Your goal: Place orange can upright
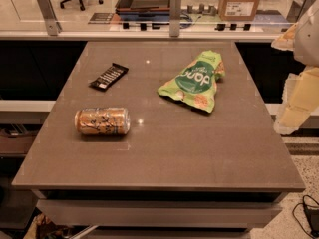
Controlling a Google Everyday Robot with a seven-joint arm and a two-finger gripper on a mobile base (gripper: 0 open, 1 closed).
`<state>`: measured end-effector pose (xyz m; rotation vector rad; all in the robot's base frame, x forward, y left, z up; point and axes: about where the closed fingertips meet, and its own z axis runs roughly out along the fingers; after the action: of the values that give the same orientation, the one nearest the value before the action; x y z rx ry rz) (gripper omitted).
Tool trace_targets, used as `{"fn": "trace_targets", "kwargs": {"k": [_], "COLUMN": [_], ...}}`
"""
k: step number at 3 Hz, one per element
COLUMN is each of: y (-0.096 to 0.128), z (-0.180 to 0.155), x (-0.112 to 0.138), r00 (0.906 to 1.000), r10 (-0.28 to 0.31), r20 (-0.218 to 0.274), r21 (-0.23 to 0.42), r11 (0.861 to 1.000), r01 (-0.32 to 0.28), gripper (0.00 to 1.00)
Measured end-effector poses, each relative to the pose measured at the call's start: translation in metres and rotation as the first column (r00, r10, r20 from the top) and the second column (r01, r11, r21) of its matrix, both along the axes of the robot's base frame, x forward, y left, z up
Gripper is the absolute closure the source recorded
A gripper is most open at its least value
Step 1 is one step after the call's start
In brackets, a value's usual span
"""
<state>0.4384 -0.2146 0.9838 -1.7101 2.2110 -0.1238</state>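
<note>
Toward the lower left of the table [199,153] the can [102,121] lies on its side, its long axis running left to right across the frame and its silver ends facing the left and right edges. Which end bears the tab cannot be told. Above it sits a black wrapper [108,76]; a green bag [194,81] lies right of centre. At the right edge the gripper [295,103] hangs beside the table, well apart from the can — it is released.
</note>
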Motion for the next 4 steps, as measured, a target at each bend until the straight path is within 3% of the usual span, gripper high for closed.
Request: {"fn": "trace_targets", "kwargs": {"k": [1, 2, 3, 4], "y": [0.000, 0.017, 0.045, 0.077], "z": [0.001, 0.002, 0.000, -0.003], "x": [0.000, 0.001, 0.010, 0.014], "r00": [1.0000, 0.9999, 0.9998, 0.9999], "r10": [-0.001, 0.006, 0.020, -0.001], "r20": [0.003, 0.010, 0.007, 0.015], "r21": [0.002, 0.076, 0.162, 0.189], "r11": [1.000, 0.997, 0.987, 0.982], "r01": [0.001, -0.007, -0.021, -0.002], "gripper": [0.00, 0.00, 0.00, 0.00]}}
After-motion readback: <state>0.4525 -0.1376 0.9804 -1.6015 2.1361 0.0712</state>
